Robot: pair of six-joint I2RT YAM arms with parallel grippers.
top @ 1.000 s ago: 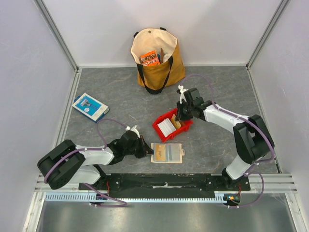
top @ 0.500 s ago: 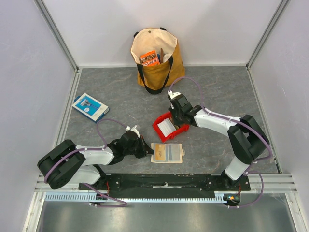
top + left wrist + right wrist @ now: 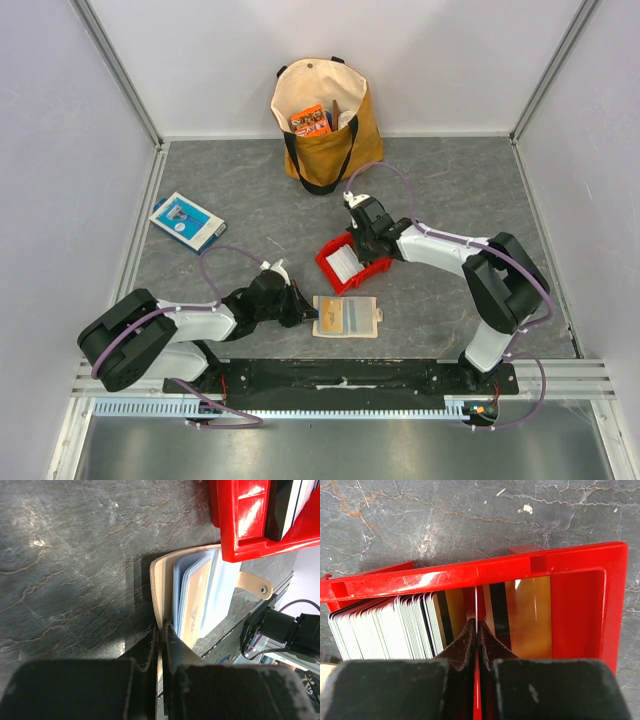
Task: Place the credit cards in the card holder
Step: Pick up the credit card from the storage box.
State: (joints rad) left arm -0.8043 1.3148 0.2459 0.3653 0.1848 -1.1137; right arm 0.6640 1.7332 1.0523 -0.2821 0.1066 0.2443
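Pinching one thin card (image 3: 476,602) edge-on in my right hand (image 3: 476,624), low inside the red tray (image 3: 520,570) beside the packed cards (image 3: 385,627); my left hand (image 3: 159,629) is clamped on the near edge of the card holder (image 3: 158,577), which lies open on the table (image 3: 75,555). With so shallow a grip the card could twist or slip as I lift, or drag a neighbour out

White-and-black arms (image 3: 445,243), purple cables (image 3: 203,262)
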